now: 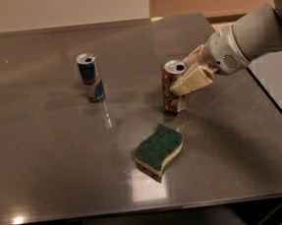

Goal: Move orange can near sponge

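The orange can stands upright on the steel table, right of centre, with its silver top showing. My gripper reaches in from the right and is shut on the orange can, one cream finger lying across its right side. The sponge, dark green on top with a yellow base, lies flat just in front of the can and slightly left, a short gap away.
A taller blue and silver can stands upright at the back left. The table's right edge runs diagonally under my white arm. The table's front edge lies just below the sponge.
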Available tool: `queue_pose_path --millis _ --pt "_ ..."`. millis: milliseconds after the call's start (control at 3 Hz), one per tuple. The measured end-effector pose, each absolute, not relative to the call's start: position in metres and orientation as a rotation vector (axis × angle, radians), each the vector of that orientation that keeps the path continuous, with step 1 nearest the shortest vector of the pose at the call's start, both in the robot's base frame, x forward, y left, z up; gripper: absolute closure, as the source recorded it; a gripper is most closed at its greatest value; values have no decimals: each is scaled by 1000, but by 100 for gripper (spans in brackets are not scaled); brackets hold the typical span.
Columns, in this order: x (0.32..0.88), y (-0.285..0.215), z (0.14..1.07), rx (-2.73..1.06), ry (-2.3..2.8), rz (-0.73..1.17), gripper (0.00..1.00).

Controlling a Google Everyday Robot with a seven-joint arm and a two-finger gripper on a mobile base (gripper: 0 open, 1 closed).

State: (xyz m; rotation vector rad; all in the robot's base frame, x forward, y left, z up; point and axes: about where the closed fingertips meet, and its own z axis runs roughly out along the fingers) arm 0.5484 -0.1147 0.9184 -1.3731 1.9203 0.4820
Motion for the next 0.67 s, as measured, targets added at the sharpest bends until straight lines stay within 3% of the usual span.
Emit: queue_pose_path --millis 333,667 --pt "533 -116 914 -1378 1907 506 100" --pt "521 -115 912 -1399 1880 519 89"
